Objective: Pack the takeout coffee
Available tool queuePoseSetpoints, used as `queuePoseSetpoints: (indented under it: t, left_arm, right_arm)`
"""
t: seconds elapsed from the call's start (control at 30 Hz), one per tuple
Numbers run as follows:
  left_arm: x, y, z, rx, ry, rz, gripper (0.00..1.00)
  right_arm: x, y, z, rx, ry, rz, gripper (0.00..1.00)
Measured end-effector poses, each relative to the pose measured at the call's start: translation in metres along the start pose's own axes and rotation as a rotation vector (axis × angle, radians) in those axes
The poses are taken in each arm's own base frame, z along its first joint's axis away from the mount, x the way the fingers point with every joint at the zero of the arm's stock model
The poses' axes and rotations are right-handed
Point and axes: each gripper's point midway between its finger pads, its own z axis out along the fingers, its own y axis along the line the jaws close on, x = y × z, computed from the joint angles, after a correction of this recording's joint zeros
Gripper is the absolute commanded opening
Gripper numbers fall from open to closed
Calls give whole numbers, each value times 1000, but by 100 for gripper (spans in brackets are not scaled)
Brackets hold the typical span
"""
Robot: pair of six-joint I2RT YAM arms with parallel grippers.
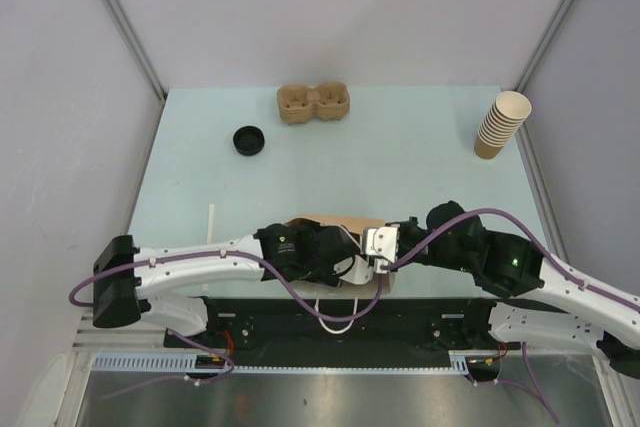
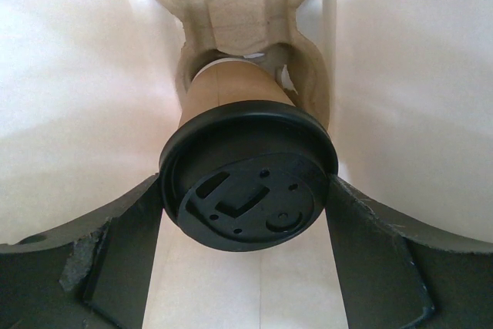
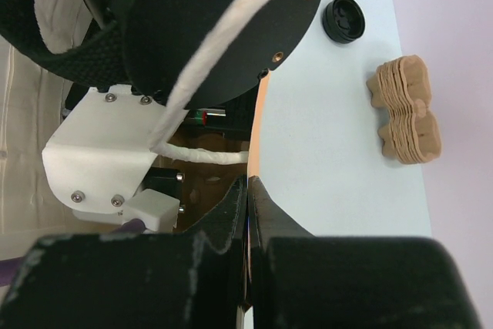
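1. The left gripper (image 2: pixel 245 184) is seen from its wrist camera with its fingers (image 2: pixel 115 252) spread wide to either side of the black lid (image 2: pixel 246 198); both inner faces appear to touch the lid's rim, though the contact lies in shadow.
2. The lid is seated on the tan paper cup (image 2: pixel 235 90); the cup's far end is set in a well of a pulp tray (image 2: pixel 239 21), and all of this is enclosed by the pale inner walls of the paper bag (image 2: pixel 77 75).
3. The right gripper (image 3: pixel 248 190) is shown with its fingers (image 3: pixel 269 217) pressed together; the thin brown edge of the bag is pinched between them.
4. The bag's white cord handle (image 3: pixel 216 59) is draped across the left arm's wrist housing.
5. From above, the bag is found at the near edge of the table (image 1: pixel 400 162), between the two arms.
6. A loose black lid (image 1: pixel 248 140) is laid on the far left part of the table; a stack of pulp trays (image 1: pixel 314 104) is placed at the far edge; a leaning stack of cups (image 1: pixel 500 127) is stood at the far right, well apart from the bag.
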Motion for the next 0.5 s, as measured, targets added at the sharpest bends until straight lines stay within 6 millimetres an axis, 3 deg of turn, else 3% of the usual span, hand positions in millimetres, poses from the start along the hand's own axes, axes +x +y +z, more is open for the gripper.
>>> queuePoseSetpoints:
  t: [0.5]
  left_arm:
    - [-6,15,25,89,-66,17,0]
  right_arm:
    - [20,-25,5,31,20,79,0]
